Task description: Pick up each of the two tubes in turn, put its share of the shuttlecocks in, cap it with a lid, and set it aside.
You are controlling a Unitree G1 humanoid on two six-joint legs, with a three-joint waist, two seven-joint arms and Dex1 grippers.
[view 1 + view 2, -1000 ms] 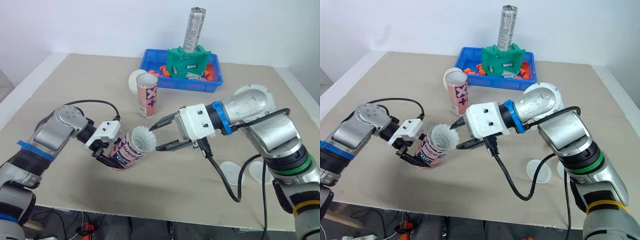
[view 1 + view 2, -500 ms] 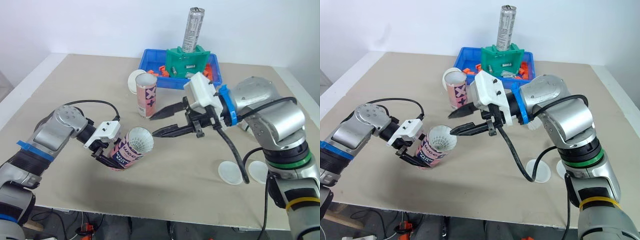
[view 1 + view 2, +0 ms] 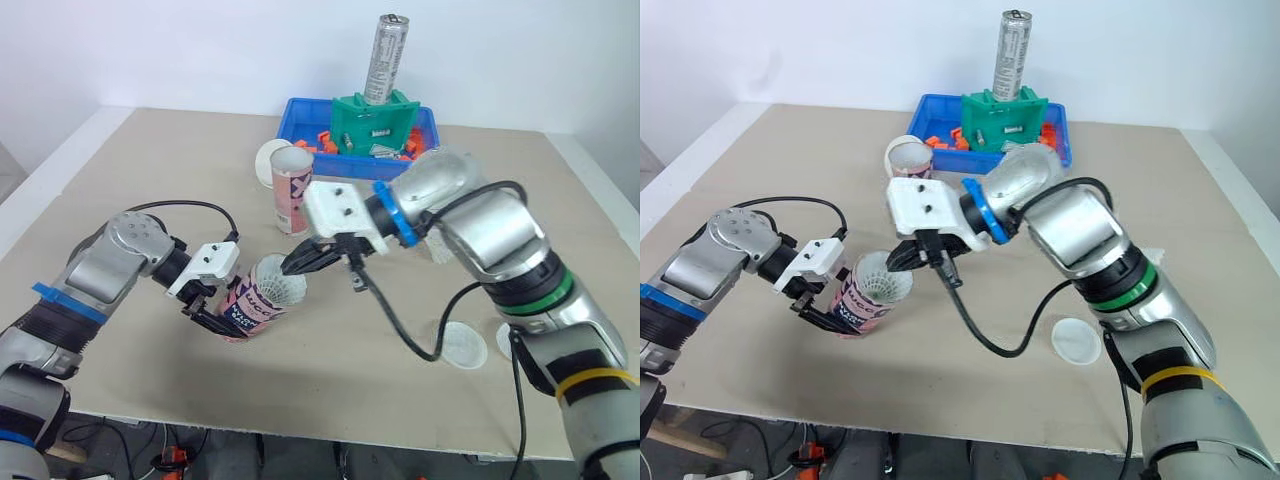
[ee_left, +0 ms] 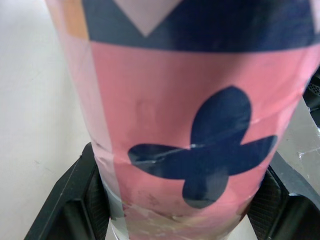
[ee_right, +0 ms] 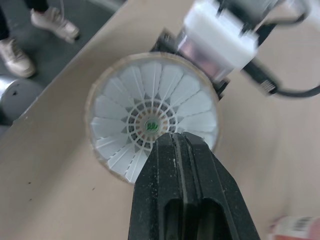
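The right end effector (image 3: 297, 262) has changed the most in the last second: its two fingers stood spread wide and clear of the work, and now they are pressed together with nothing between them, their joined tip swung in against the white shuttlecock (image 5: 152, 122) that sits in the mouth of the tube (image 3: 250, 305). The right wrist view looks straight down the closed fingers (image 5: 175, 150) onto the feather skirt, which fills the opening, with the tip near its centre. The left end effector (image 3: 208, 305) has not moved; it stays clamped around the lower body of the tube, holding it tilted just above the desk (image 3: 150, 170) with the open end towards the right arm. This reads as the shuttlecock being pushed down into the tube rather than carried, so the filling step for this tube looks still under way and another shuttlecock should come next. A lid (image 3: 462, 343) lies on the desk near the right arm, and the second tube (image 3: 294, 195) stands upright in front of the blue bin (image 3: 430, 175), not yet handled.
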